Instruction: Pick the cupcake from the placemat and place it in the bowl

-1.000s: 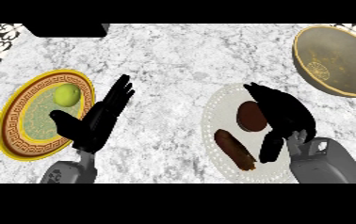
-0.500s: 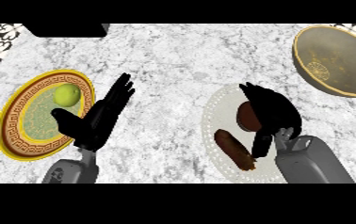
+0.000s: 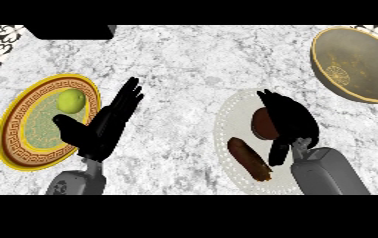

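I count one round yellow-rimmed plate (image 3: 29, 154), one green lime (image 3: 71, 101), one white lace placemat (image 3: 229, 132), one brown cupcake (image 3: 263, 123), one brown elongated pastry (image 3: 249, 158), one golden bowl (image 3: 347, 64).

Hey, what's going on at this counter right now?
A robot is going for the cupcake on the white placemat. Its right robot hand is curled over the cupcake, which sits on the mat beside a long brown pastry. The bowl it belongs in waits at the upper right. The left robot hand rests open beside a yellow plate holding a green fruit.
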